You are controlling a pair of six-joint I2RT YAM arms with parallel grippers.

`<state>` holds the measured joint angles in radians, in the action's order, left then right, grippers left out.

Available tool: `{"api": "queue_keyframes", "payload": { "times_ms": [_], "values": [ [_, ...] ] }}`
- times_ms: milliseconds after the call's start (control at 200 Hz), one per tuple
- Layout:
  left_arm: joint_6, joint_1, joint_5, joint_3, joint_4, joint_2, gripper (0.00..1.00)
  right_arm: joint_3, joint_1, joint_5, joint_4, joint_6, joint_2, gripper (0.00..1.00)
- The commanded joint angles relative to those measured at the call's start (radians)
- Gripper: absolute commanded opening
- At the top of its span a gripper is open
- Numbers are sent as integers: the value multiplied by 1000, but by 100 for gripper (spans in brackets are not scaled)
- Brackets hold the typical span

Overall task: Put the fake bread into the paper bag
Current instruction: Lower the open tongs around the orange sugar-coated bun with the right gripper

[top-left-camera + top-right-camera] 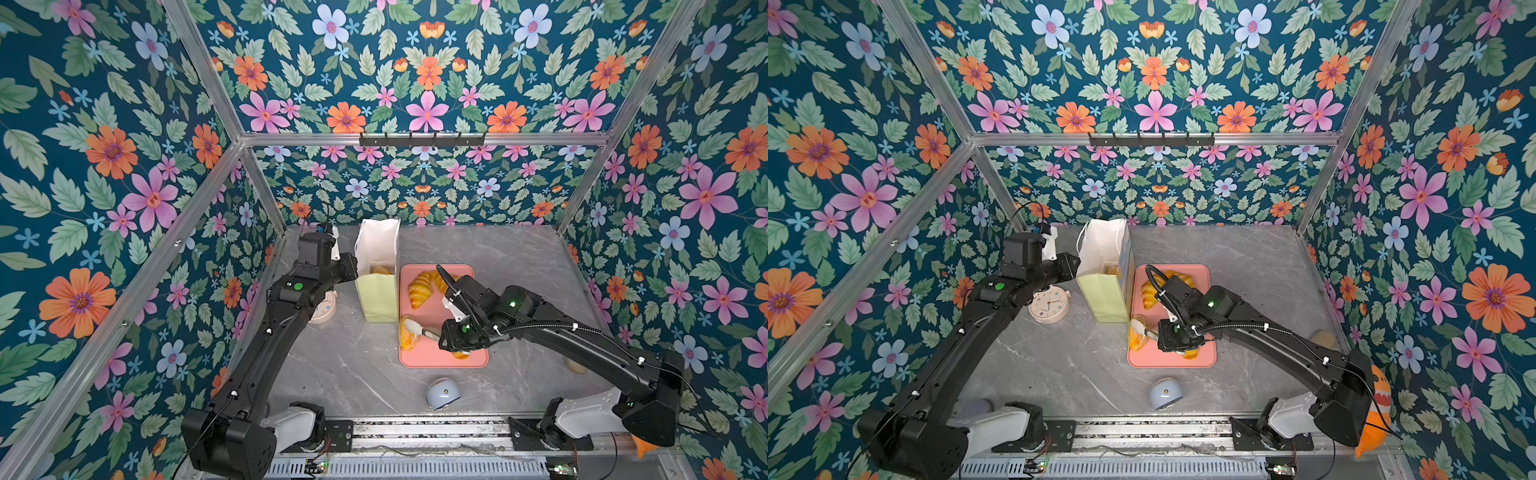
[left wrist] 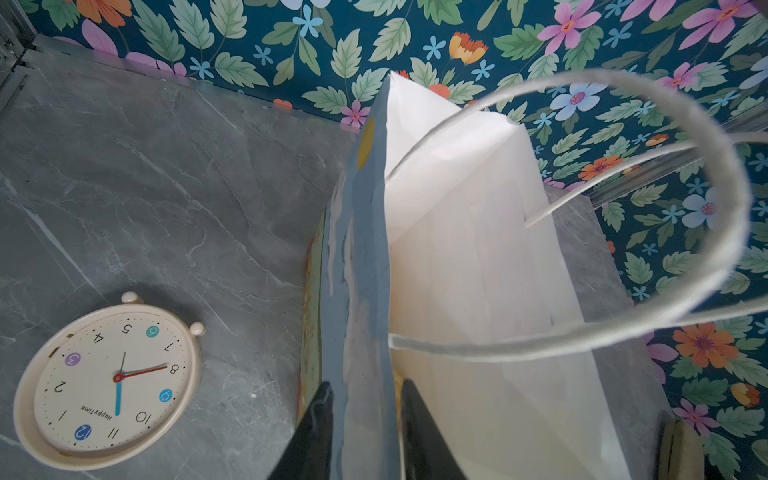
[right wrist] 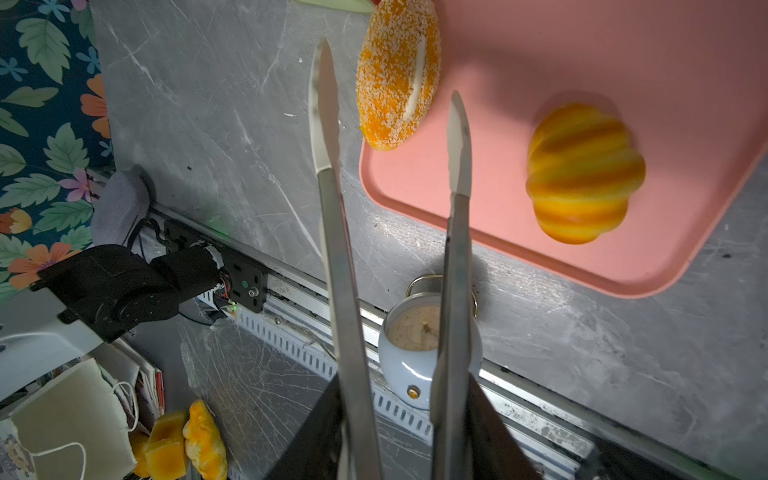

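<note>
My left gripper (image 2: 363, 392) pinches the printed wall of the tall white paper bag (image 1: 378, 299), a round cream clock (image 2: 108, 382) just beside it. My right gripper (image 3: 405, 424) clamps steel tongs (image 3: 334, 249), tips apart either side of the seeded orange bun (image 3: 392, 79) overhanging the edge of the pink tray (image 3: 561, 54).

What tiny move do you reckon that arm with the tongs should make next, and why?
Probably ease the tongs closer so their open tips straddle the seeded bun, ready to squeeze. The right end effector grips the tongs, whose tips hover apart by the bun at the edge of the pink tray, while the left end effector steadies the open paper bag.
</note>
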<state>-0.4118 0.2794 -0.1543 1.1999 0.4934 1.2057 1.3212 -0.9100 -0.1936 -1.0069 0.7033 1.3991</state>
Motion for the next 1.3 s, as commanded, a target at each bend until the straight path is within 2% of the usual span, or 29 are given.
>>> {"api": "queue_keyframes", "payload": {
  "times_ms": [0, 1295],
  "values": [
    [2, -1, 9, 0, -11, -1, 30, 17, -14, 25, -13, 11, 28, 43],
    [7, -1, 7, 2, -4, -3, 30, 50, -34, 8, 31, -28, 135, 41]
  ]
}}
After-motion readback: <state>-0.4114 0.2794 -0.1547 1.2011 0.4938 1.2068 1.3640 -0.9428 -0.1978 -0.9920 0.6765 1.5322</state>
